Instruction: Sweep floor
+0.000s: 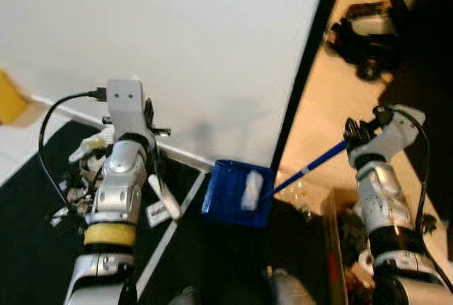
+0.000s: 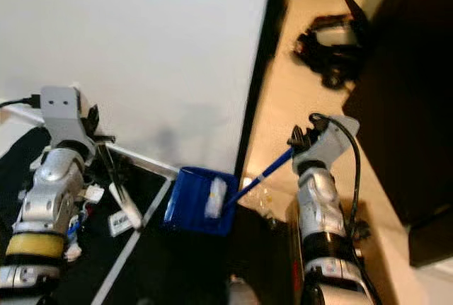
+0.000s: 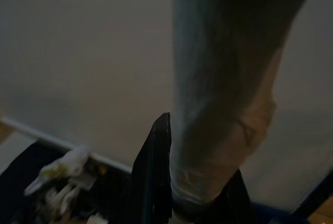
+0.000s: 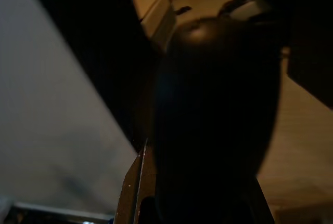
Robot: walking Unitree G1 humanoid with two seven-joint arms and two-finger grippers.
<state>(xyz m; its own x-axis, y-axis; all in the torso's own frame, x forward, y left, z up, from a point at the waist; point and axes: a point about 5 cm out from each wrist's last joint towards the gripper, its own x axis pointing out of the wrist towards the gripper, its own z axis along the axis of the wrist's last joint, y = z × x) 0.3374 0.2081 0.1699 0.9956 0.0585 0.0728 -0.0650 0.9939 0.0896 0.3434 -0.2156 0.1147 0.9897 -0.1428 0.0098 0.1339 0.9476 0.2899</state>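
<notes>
A blue dustpan (image 1: pixel 225 193) rests on the dark mat near the wall's corner, with a white scrap (image 1: pixel 251 190) lying inside it. Its long blue handle (image 1: pixel 311 165) rises to the right into my right gripper (image 1: pixel 352 132), which is shut on it. On the left, my left gripper (image 1: pixel 151 127) is shut on a brush whose thin dark shaft and white lower part (image 1: pixel 161 195) slant down toward the mat. A pile of white and grey litter (image 1: pixel 80 172) lies by the wall, left of that arm. The left wrist view has the pale brush handle (image 3: pixel 218 109) close up between the fingers.
A white wall (image 1: pixel 177 36) with a baseboard runs behind, ending at a black door frame (image 1: pixel 306 64). Beyond it is a wooden floor (image 1: pixel 333 93) with a dark bulky object (image 1: pixel 361 29). A brown box (image 1: pixel 338 234) stands at lower right and a yellow thing (image 1: pixel 10 97) at far left.
</notes>
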